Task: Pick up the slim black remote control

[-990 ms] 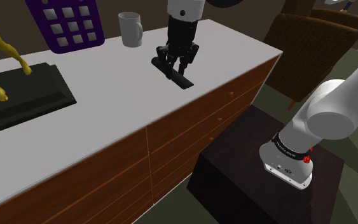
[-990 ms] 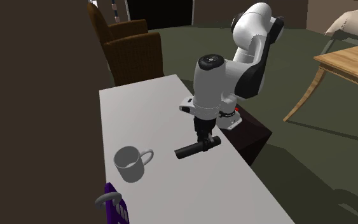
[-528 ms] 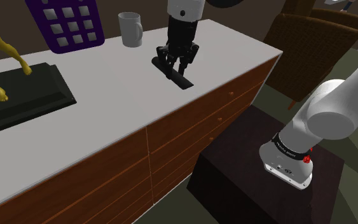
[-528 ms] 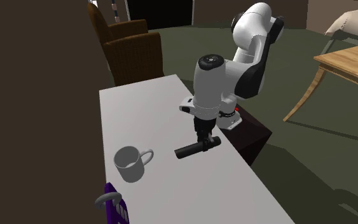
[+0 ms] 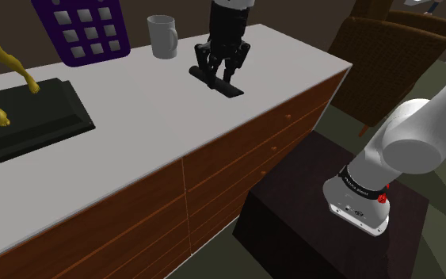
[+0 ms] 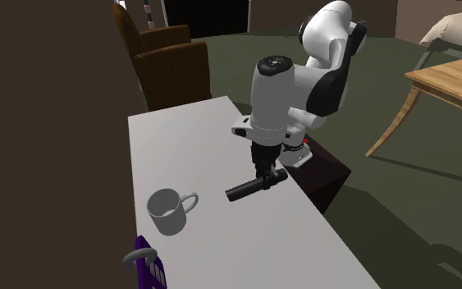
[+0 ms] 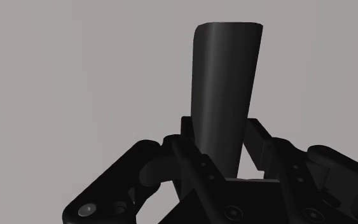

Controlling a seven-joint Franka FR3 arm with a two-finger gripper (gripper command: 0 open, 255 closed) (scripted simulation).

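Note:
The slim black remote [image 5: 215, 82] hangs tilted, just above the white top of the wooden drawer cabinet [image 5: 126, 135], near its front edge. My black gripper [image 5: 221, 67] comes straight down on the remote's middle and is shut on it. From the second exterior view the remote [image 6: 245, 190] sticks out to the left of the gripper [image 6: 263, 179]. Seen from the wrist, the remote [image 7: 225, 89] runs forward from between the two fingers [image 7: 255, 137], which clasp its sides.
A grey mug [image 5: 162, 36] stands behind the remote, and a purple gridded rack [image 5: 82, 28] is farther left. A golden figure on a dark base [image 5: 23, 115] occupies the shoulder view's left. Brown armchairs [image 6: 167, 61] stand beyond the cabinet's end. My dark stand [image 5: 324, 214] is beside the drawers.
The gripper has risen a little with the remote clasped in it, lifting the remote off the white top. Mug and rack stay where they were.

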